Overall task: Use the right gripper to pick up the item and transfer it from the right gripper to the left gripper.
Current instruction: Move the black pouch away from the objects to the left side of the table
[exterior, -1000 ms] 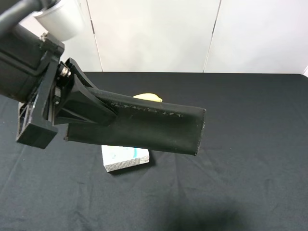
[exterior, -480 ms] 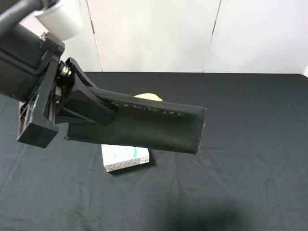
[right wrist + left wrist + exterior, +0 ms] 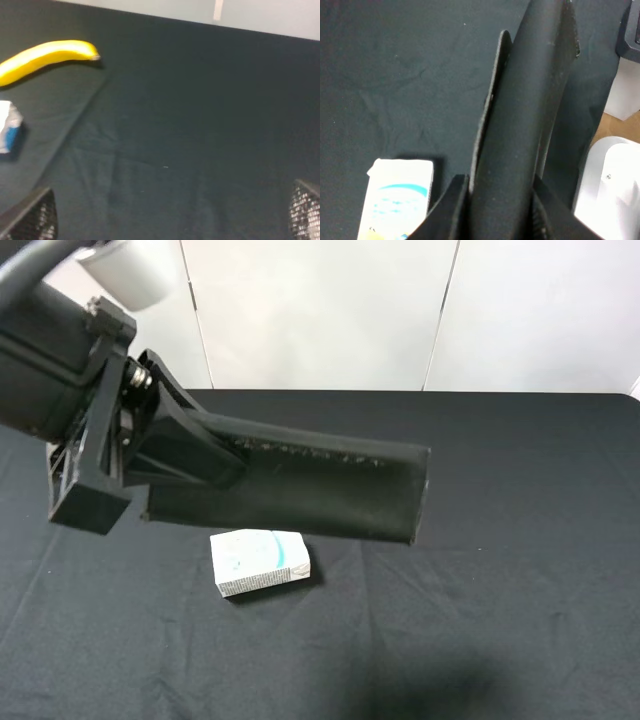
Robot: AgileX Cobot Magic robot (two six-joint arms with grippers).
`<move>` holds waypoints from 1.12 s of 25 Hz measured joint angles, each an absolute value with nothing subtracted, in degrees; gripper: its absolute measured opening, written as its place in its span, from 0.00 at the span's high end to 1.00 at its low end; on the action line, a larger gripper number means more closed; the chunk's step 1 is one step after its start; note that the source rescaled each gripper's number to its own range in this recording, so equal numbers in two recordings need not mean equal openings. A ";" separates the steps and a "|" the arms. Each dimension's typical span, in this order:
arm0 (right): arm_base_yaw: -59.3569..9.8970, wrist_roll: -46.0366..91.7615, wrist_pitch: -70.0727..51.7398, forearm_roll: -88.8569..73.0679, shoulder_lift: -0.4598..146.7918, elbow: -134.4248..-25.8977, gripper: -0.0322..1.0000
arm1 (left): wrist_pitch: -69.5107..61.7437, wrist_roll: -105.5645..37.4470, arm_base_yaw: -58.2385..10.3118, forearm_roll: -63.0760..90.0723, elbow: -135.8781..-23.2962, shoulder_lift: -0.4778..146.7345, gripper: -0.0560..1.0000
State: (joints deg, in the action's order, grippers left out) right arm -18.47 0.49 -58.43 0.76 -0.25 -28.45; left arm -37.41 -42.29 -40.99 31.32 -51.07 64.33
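"Two claws to account for. Which sits nearest the high camera?"

"Left gripper (image 3: 215, 462), large and close in the upper left of the frame. It is clenched on one end of the item (image 3: 330, 490), the long black case. The case is held in the air and reaches toward the middle of the frame, with its free end cut square."

"And the other claw?"

"Right gripper (image 3: 167, 217) shows only in its own wrist view. Its fingers are spread wide with nothing between them, and there is only cloth beneath."

"What lies under the case?"

"Black tablecloth (image 3: 500, 630), lightly wrinkled. A white carton (image 3: 260, 562) lies flat on it, just below the case in the frame and left of centre."

"Any writing on it?"

"A blue-green swoosh on its top face. Any lettering is too small to read."

"Room to move?"

"Open cloth fills the right half and the bottom of the frame. The right wrist view shows a banana (image 3: 47, 56) lying on the cloth, apart from the carton."

"Farther back?"

"The table's far edge runs straight across the upper third of the frame. Behind it stand white wall panels (image 3: 320, 310) with thin vertical seams."
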 joint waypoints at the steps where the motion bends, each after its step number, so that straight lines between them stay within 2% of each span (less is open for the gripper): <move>1: -17.75 0.49 -58.43 0.69 -0.25 -28.45 0.00 | -36.47 -42.05 -40.99 31.32 -51.07 64.33 0.94; 6: -16.83 0.49 -58.43 0.38 -0.31 -28.45 0.00 | -27.75 -37.83 -40.99 30.56 -51.07 64.33 0.94; 11: -16.59 0.49 -58.43 0.31 -0.35 -28.45 0.00 | -18.59 -29.65 -40.19 21.87 -51.07 64.33 0.94; 21: -16.45 0.49 -58.43 0.31 -0.35 -28.45 0.00 | -16.97 -2.14 -27.61 -4.18 -51.07 64.84 0.94; 28: -16.45 0.49 -58.43 0.00 -0.35 -28.45 0.00 | -16.54 4.74 -21.76 -13.15 -51.07 73.80 0.94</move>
State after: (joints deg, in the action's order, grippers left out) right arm -16.45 0.49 -58.43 0.00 -0.35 -28.45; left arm -16.54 4.74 -21.76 -13.15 -51.07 73.80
